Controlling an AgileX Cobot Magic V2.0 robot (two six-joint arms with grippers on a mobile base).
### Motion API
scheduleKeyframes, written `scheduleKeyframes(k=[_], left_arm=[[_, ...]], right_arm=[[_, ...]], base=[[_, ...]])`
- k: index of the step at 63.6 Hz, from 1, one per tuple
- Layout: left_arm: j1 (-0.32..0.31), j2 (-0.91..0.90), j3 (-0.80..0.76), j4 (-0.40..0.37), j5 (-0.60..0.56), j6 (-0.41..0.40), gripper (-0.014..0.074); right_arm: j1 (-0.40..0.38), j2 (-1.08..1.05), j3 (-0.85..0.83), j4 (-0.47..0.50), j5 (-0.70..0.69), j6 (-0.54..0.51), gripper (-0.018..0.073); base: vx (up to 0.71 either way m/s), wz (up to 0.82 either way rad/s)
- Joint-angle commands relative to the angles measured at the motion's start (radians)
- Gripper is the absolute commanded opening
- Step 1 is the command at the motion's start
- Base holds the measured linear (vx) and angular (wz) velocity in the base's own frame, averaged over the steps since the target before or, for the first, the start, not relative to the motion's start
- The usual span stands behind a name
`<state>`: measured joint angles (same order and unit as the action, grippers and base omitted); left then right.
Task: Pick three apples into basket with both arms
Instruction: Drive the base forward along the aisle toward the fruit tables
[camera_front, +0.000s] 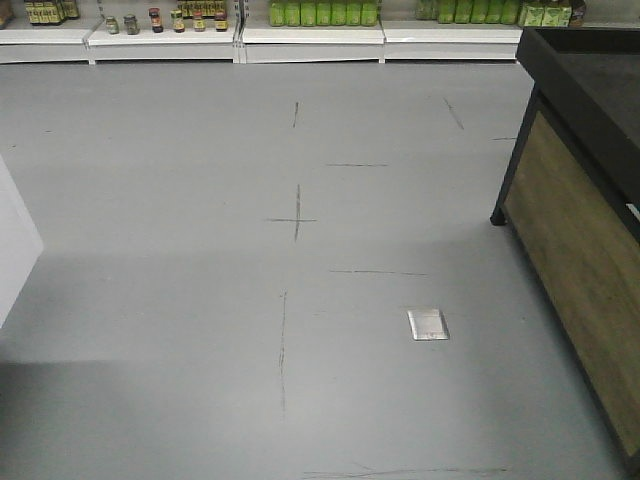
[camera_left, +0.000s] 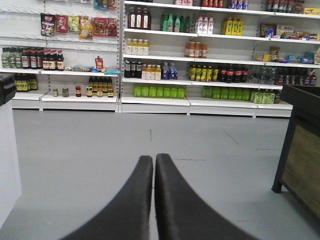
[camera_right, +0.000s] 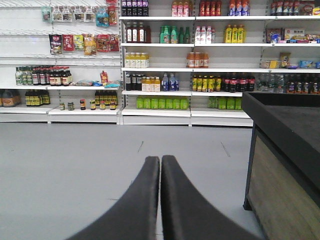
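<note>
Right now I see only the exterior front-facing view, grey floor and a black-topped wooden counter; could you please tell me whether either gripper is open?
Observer: No; the left black gripper is shut and holds nothing.
Operator: Thanks. And the right one?
Observer: The right black gripper is shut and empty too.
Operator: Any apples or basket ahead?
Observer: None in any view; both wrist cameras face tall white shop shelving stocked with bottles.

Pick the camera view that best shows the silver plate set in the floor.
The exterior front-facing view: the silver plate lies whole and unobstructed on the grey floor, seen from above. Neither wrist view shows it at all; both look low across the floor towards the shelves.
</note>
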<state>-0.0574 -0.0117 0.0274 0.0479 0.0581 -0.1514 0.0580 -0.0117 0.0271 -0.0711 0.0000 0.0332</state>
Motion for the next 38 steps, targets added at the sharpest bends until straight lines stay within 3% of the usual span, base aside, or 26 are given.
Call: scheduleKeyframes(k=[1,38], left_arm=[[0.000,-0.016,0.003,-0.008,-0.070,-0.006,-0.0006],[0.000,-0.016,0.003,-0.008,-0.070,-0.006,-0.0006]], right_arm=[[-0.009,-0.013,0.014,-0.011,-0.076,-0.007,-0.0008],[-0.009,-0.013,0.014,-0.011,-0.076,-0.007,-0.0008]], base=[[0.13,0.11],[0.14,0.06]])
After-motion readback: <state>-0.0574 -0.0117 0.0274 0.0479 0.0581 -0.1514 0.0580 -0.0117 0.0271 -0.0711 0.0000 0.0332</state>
